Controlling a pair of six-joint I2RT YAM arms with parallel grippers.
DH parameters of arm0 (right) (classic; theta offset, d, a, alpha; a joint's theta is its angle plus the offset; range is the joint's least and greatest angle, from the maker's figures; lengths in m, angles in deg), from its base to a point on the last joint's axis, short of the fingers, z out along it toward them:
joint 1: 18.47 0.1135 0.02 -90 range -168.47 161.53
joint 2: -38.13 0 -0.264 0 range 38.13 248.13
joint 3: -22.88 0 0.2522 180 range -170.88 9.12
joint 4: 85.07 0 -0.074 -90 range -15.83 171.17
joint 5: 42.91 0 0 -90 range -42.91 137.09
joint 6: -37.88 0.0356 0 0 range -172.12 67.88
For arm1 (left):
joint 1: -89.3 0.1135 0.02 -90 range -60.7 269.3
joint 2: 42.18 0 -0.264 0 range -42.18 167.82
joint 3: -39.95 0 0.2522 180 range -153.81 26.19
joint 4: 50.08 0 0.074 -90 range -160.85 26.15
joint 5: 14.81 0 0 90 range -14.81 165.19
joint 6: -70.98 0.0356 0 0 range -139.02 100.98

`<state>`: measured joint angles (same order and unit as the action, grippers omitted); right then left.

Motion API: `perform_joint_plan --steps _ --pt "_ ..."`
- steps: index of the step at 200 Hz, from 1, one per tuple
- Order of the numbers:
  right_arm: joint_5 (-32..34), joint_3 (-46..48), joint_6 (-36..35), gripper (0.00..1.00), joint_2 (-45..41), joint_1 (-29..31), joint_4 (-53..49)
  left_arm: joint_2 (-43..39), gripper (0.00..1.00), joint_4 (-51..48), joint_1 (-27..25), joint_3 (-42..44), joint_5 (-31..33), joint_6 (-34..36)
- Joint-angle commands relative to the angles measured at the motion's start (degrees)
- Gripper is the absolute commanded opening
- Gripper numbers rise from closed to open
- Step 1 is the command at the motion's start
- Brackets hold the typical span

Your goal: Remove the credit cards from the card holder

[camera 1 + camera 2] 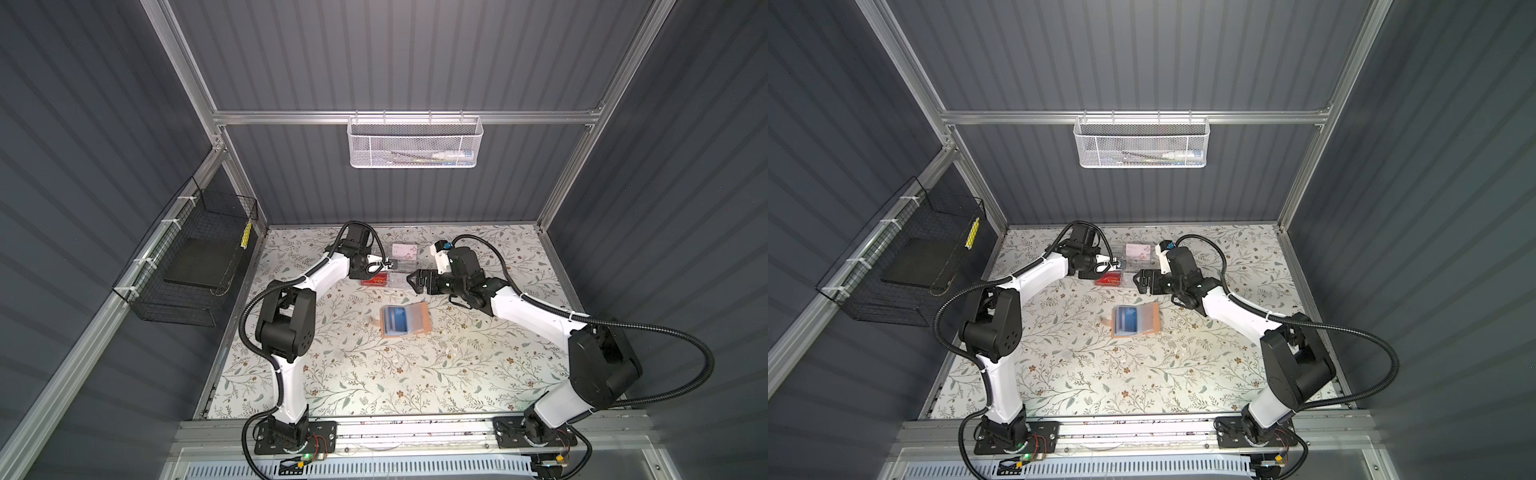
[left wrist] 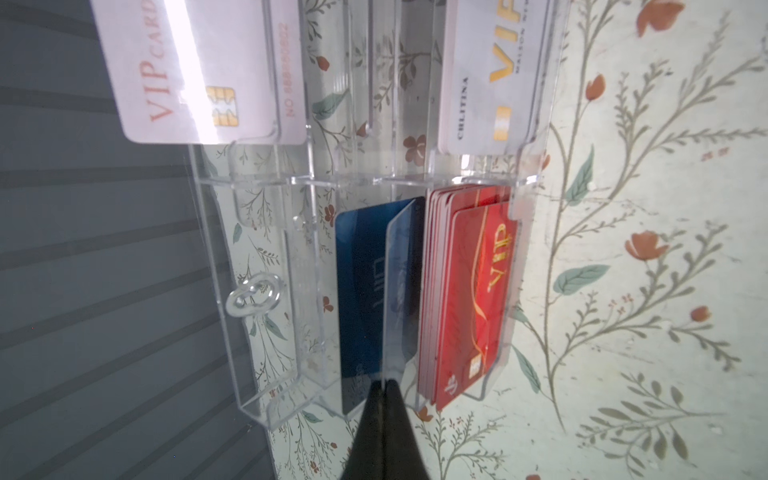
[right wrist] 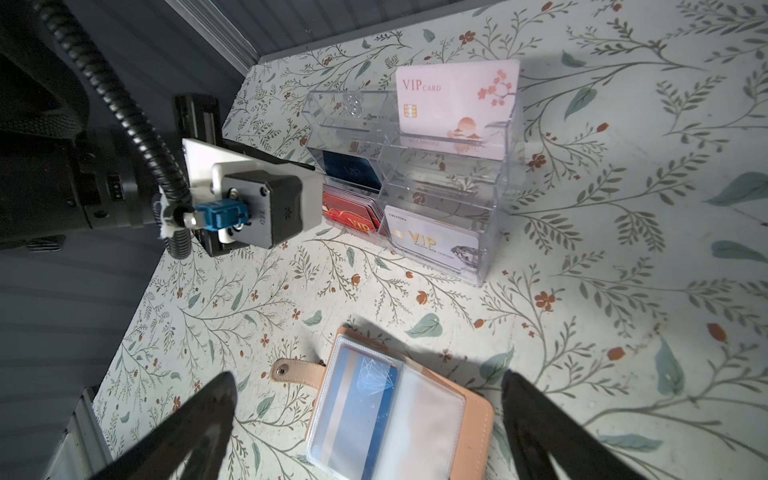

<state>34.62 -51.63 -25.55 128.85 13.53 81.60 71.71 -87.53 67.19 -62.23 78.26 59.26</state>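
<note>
Clenched on the edge of a blue card (image 2: 401, 282), the left fingers (image 2: 368, 436) are seen at a clear box (image 2: 266, 386). That card is set within a middle slot beside a second blue card (image 2: 359, 291), with a red stack (image 2: 469, 299) in the next slot. These are judged to be already removed. The holder (image 3: 469, 415) is laid open on the bench (image 1: 374, 374), near the box, and a sleeved card (image 3: 361, 411), blue, is shown in one page, so at least that one is left. The right fingers (image 3: 208, 415) are spread wide and empty, near the holder but apart from it.
</note>
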Motion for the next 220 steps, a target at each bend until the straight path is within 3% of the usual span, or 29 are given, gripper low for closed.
perform_joint_plan --steps 1,87,220 --pt "-0.5 0.8 0.2 0.99 0.4 -0.1 0.6 1.3 0.0 -1.5 -0.2 -1.4 0.8 6.0" --pt "-1.0 0.7 0.3 0.99 0.5 -0.1 0.7 1.3 0.13 -0.7 -0.2 -1.3 0.5 5.1" --pt "-1.4 0.5 0.3 0.99 0.8 -0.2 0.9 3.0 0.19 1.0 -0.5 -2.4 -0.6 2.6"
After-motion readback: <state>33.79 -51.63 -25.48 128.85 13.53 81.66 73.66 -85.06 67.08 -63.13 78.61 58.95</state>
